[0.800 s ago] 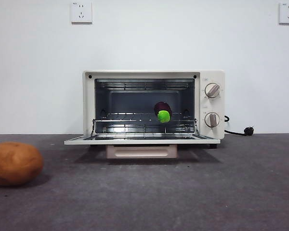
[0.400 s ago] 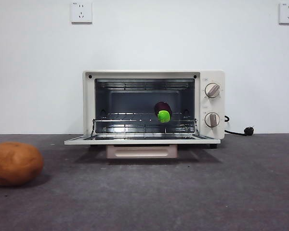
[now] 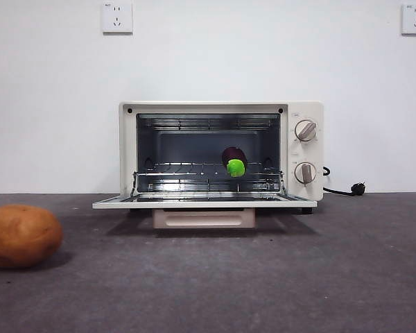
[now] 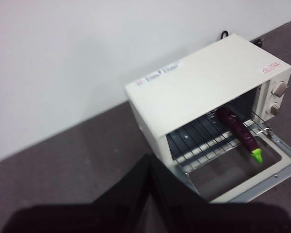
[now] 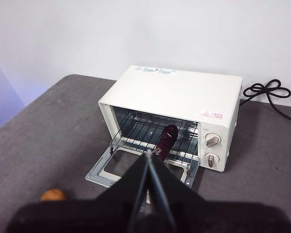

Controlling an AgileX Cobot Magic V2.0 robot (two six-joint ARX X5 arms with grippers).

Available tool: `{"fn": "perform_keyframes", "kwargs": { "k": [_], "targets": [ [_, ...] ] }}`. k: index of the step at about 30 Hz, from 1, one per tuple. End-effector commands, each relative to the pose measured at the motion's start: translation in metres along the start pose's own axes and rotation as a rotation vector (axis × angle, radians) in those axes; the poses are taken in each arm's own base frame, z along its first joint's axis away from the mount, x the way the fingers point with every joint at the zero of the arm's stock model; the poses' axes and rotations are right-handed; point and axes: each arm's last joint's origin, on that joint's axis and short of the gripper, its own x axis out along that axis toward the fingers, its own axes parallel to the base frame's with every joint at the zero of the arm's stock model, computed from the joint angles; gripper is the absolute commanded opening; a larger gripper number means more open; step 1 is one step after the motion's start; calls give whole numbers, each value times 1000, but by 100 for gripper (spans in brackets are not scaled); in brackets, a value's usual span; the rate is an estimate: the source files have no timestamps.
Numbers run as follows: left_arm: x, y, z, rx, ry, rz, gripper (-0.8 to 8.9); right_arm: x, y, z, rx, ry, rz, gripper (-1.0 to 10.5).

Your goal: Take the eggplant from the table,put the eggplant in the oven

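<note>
The eggplant [image 3: 234, 160] lies on the wire rack inside the oven [image 3: 220, 154], right of the middle, green cap toward the open door. The oven's door [image 3: 204, 202] hangs flat open. In the left wrist view the eggplant [image 4: 240, 131] stretches along the rack, cap at the front edge; the right wrist view shows its purple body [image 5: 167, 138] on the rack. My left gripper [image 4: 149, 167] is shut and empty, high and off to the oven's [image 4: 208, 92] left. Also shut and holding nothing, my right gripper [image 5: 149, 156] hovers above the table in front of the oven [image 5: 177, 109].
A round orange-brown lump [image 3: 22, 236] sits on the dark grey table [image 3: 263, 277] at the near left, also seen as the same lump [image 5: 53, 195] in the right wrist view. A black power cord [image 3: 345, 190] trails right of the oven. White wall behind with two sockets.
</note>
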Motion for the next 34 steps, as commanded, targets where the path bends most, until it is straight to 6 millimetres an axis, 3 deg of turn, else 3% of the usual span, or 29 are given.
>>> {"fn": "perform_keyframes", "kwargs": {
  "k": [1,8,14,21,27,34],
  "targets": [
    [25,13,-11,-69,44,-40,-5,-10,1,-2,-17,-12,1,-11],
    [100,48,-65,-247,149,-194,-5,-32,3,-9,-23,-39,-6,-11],
    [148,56,-125,-331,213,-285,-5,-38,3,-15,-19,-2,-8,-11],
    [189,48,-196,-417,258,-332,-6,-38,3,-19,-14,36,-9,-11],
    [222,40,-239,-483,310,-424,-6,-38,3,-24,-8,86,-11,-11],
    [266,29,-275,-535,423,-510,-6,-40,2,-30,16,143,-15,-11]
  ]
}}
